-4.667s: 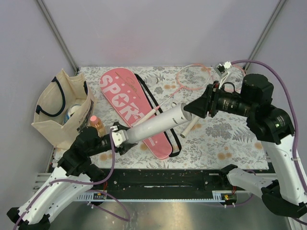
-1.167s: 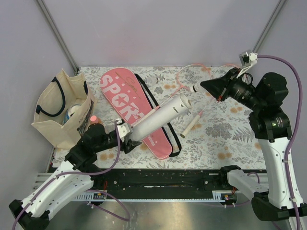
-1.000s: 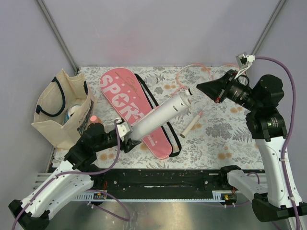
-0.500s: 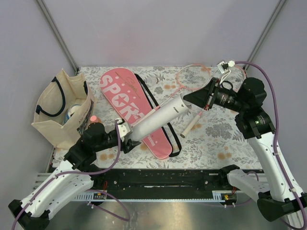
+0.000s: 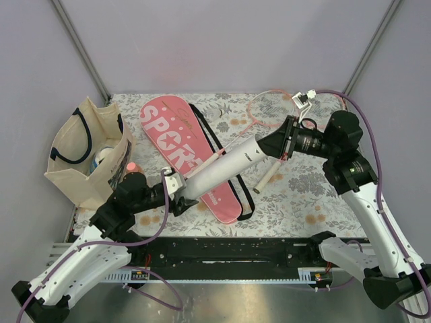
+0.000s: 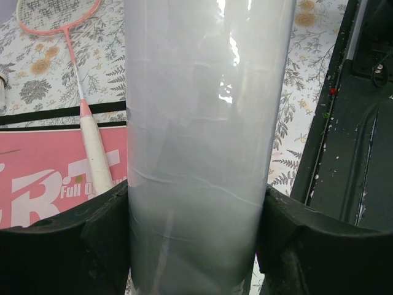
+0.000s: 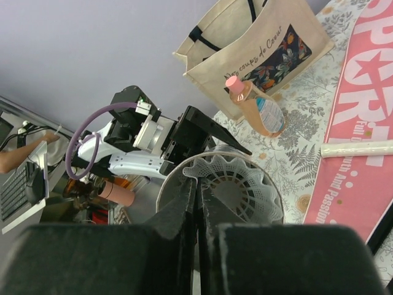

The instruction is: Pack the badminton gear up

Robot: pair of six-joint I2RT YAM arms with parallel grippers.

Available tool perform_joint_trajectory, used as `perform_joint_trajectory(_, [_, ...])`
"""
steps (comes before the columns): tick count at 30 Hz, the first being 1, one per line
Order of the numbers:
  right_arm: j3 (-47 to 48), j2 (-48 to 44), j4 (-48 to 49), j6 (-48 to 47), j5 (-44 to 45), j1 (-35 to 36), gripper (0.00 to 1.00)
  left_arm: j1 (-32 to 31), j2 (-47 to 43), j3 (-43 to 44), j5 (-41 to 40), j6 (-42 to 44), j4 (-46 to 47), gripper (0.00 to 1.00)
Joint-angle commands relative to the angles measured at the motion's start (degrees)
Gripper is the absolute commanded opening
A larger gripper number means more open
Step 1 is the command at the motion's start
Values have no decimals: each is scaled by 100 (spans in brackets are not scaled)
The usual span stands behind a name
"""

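**A:** White tube (image 5: pixel 225 168) is the thing we're watching. The left gripper (image 5: pixel 176 190) is clamping its near end, fingers spread around the barrel. The tube is slanting up off the table (image 5: pixel 323 195) from near-left toward far-right, over the pink SPORT cover (image 5: pixel 176 138).

**B:** Yep, and its open mouth is pointing straight at the right gripper (image 5: pixel 276 141), which is hovering right at that end. Those fingers are pinched flat together and we're not seeing anything between them. In the right wrist view a shuttlecock (image 7: pixel 233 187) is sitting skirt-out just inside the mouth.

**A:** So we're guessing the right arm is doing the next bit, since it's the nearer one to the mouth: nudging the shuttlecock deeper along the tube's long axis.

**B:** Agreed, and the fingertips are already inside the mouth, at the shuttlecock's skirt. Meanwhile one racket (image 6: pixel 97 147) is lying with its handle on the cover, and a second racket (image 5: pixel 267 176) is lying on the table near the tube's far end.
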Motion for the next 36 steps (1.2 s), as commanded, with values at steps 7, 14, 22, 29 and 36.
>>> perform_joint_trajectory(7, [63, 296, -98, -65, -390, 159, 22, -21, -101, 212, 281, 202, 779, 48])
perform_joint_trajectory(14, [651, 130, -519, 102, 285, 133, 64, -21, -189, 151, 132, 35, 779, 49])
perform_joint_trajectory(22, [1092, -318, -828, 84, 1296, 54, 95, -12, -356, 80, 53, -246, 894, 48])
perform_joint_trajectory(29, [320, -1179, 137, 58, 1964, 54, 99, -21, -278, 185, 35, -1394, 1455, 47])
perform_joint_trajectory(36, [-1604, -1532, 3019, 910, 1781, 185, 99, -56, 319, 221, 404, -2934, 2957, 47])
